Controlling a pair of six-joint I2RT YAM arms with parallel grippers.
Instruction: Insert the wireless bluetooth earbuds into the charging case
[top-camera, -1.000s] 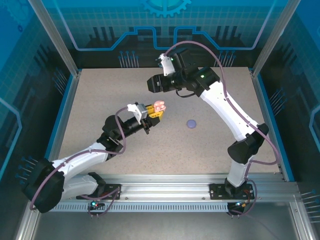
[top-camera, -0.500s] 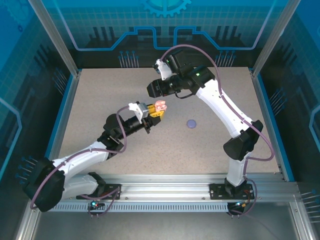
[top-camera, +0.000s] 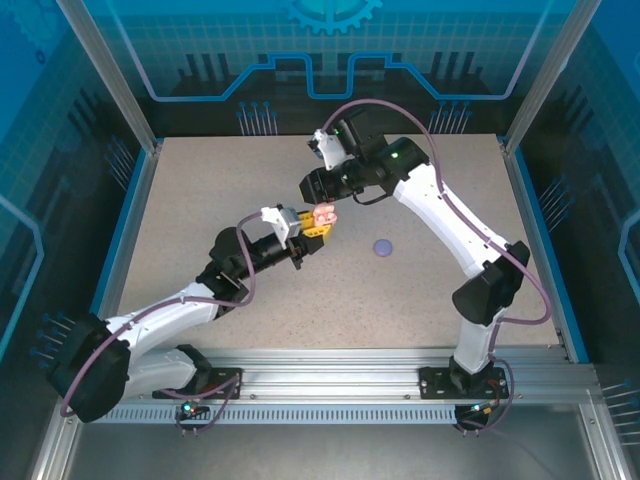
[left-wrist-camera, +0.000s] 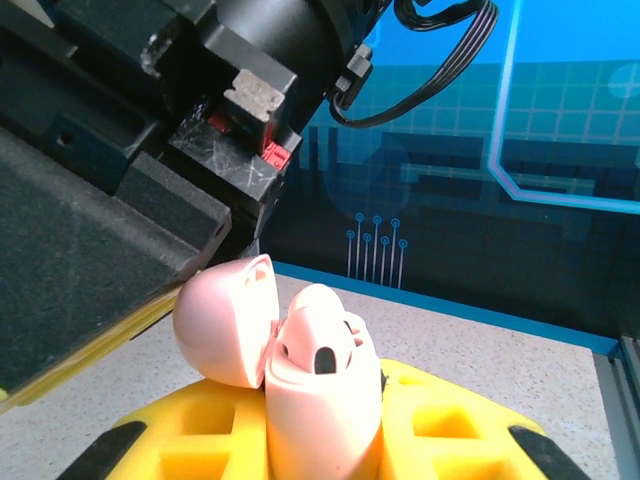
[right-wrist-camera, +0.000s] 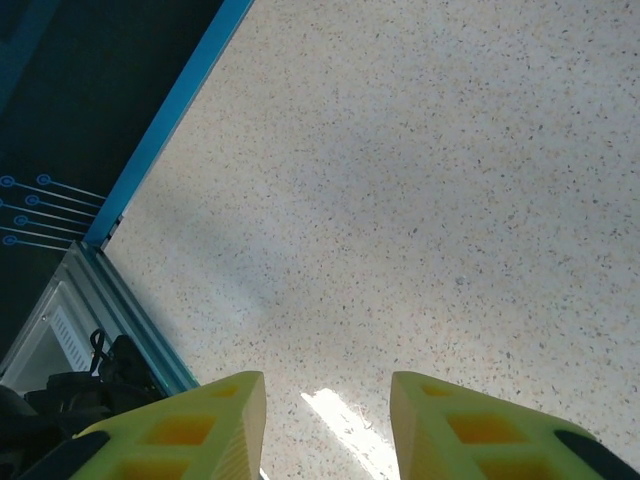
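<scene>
Yellow fingers (left-wrist-camera: 455, 432) of the left gripper (top-camera: 316, 224) pinch the pink charging case (left-wrist-camera: 322, 388) from both sides, and their roots are cut off by the bottom edge of the left wrist frame. The case stands open, with its lid (left-wrist-camera: 222, 322) hinged over toward the left of that frame. Inside the body I see a rounded pink swell with a dark oval in it. I cannot tell whether that is a seated earbud or a bare socket.

From the top camera the case is only a small pink blob held above the middle of the table (top-camera: 200, 200), and neither the lid nor the inside can be read there. The right gripper (top-camera: 309, 186) sits just beyond it toward the upper part of the frame, close to the case. I cannot judge from that view whether they touch.

The left wrist camera shows a scuffed black housing (left-wrist-camera: 120, 190) across its upper left, with a yellow strip along its lower edge just beside the lid. The rest of that housing runs out of frame.

On the right wrist camera the gripper's two yellow fingers (right-wrist-camera: 190, 425) are spread apart at the bottom edge with bare speckled tabletop between them and nothing held. Their roots are cut off.

The top camera also shows a small purple disc (top-camera: 384, 247) lying flat on the table right of centre, well apart from both grippers. It is too small for me to read any detail.
</scene>
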